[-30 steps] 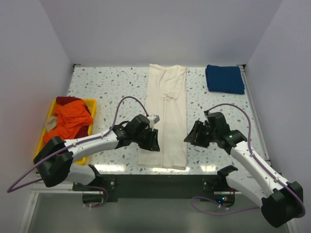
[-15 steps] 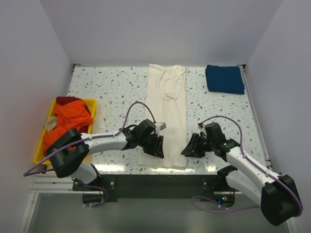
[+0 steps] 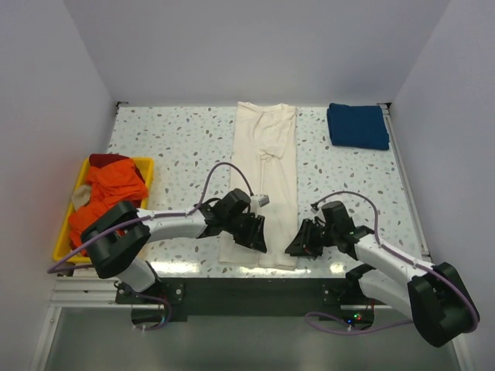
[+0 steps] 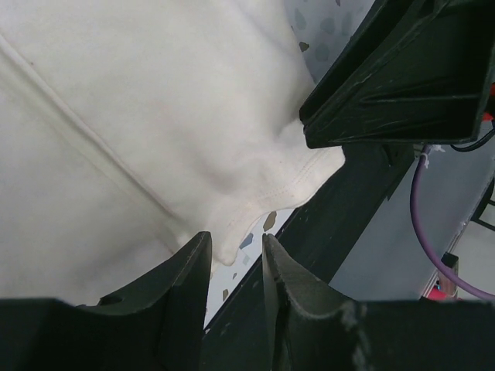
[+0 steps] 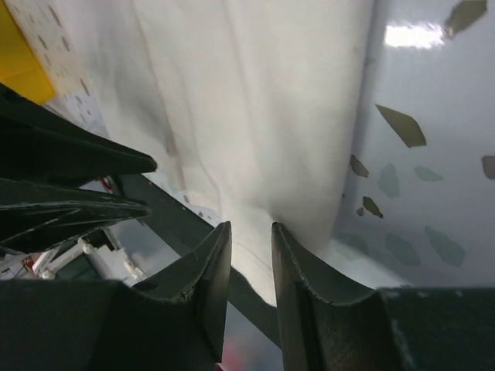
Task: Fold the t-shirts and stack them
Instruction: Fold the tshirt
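Since the long cream cloth t-shirt (image 3: 265, 182), lying as a folded strip midway across the speckled table (image 3: 170, 147), probably needs its near hem carried away, the left gripper (image 3: 256, 236) hangs slightly parted at one hem corner, and the right gripper (image 3: 295, 246) stands narrow over the other, its grip impossible to tell.

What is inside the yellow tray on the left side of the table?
A crumpled orange shirt fills the yellow tray, with dark red cloth at its far end and a pale scrap at the left. Anything beneath the pile is covered.
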Robot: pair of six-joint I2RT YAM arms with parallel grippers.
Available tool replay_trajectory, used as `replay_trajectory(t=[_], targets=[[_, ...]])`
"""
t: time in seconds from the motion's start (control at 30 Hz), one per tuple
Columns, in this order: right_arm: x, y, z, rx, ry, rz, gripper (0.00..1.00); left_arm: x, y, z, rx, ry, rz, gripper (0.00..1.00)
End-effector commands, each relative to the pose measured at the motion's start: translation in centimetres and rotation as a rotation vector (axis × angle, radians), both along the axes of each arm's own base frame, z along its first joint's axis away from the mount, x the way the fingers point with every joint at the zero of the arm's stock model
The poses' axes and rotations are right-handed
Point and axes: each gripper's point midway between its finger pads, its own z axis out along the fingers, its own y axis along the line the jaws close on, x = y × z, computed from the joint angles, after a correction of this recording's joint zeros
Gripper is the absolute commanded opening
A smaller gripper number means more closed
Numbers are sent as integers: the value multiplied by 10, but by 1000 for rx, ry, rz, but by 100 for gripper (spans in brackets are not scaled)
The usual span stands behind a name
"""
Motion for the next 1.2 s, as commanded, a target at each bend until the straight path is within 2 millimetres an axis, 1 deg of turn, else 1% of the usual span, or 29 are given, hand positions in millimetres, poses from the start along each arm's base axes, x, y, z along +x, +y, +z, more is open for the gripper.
replay_trajectory(t=[0.0, 0.13, 0.2, 0.27, 0.3, 0.4, 0.43, 0.53, 0.6, 0.7, 0.87, 0.9, 0.97, 1.0, 1.03, 1.07, 1.1, 1.13, 1.17], targets=[[-15, 0, -12, 4, 55, 29, 31, 6, -21, 20, -92, -27, -38, 37], [-30, -7, -23, -28, 111, 50, 30, 2, -18, 10, -71, -7, -46, 36], [-32, -8, -23, -37, 119, 58, 30, 2, -16, 6, -57, -2, -42, 36], [-32, -8, -20, -36, 116, 61, 31, 3, -13, -1, -26, 0, -31, 35], [-31, -8, -18, -35, 113, 61, 31, 0, -7, -6, 10, 22, -27, 34], [-28, -4, -8, -16, 108, 70, 31, -1, -2, -11, 35, 29, -21, 33], [-26, -2, 0, -6, 99, 75, 31, -1, -2, -10, 36, 28, -20, 33], [-20, 1, 13, 8, 68, 73, 32, 0, -2, -8, 39, 25, -19, 33], [-21, 1, 16, 14, 63, 67, 33, 1, -3, -5, 34, 16, -18, 33], [-27, -1, 9, 6, 83, 63, 33, 5, -6, 3, 23, -1, -17, 33], [-39, -6, -10, -13, 124, 56, 33, 10, -7, 17, 21, -29, -8, 33], [-41, -7, -12, -16, 137, 58, 33, 12, -4, 17, 39, -40, 3, 33], [-45, -10, -17, -29, 150, 65, 32, 16, 1, 24, 44, -65, 25, 33], [-46, -11, -19, -38, 152, 68, 32, 18, 9, 21, 75, -68, 50, 33], [-49, -13, -22, -50, 161, 72, 32, 19, 13, 26, 72, -80, 67, 33], [-50, -14, -23, -55, 168, 74, 32, 21, 19, 26, 81, -84, 86, 33], [-50, -14, -23, -53, 171, 74, 32, 22, 33, 19, 113, -68, 131, 33], [-51, -13, -23, -52, 172, 76, 32, 23, 38, 26, 98, -75, 154, 33], [-50, -13, -22, -53, 168, 75, 32, 26, 47, 25, 102, -61, 199, 33]])
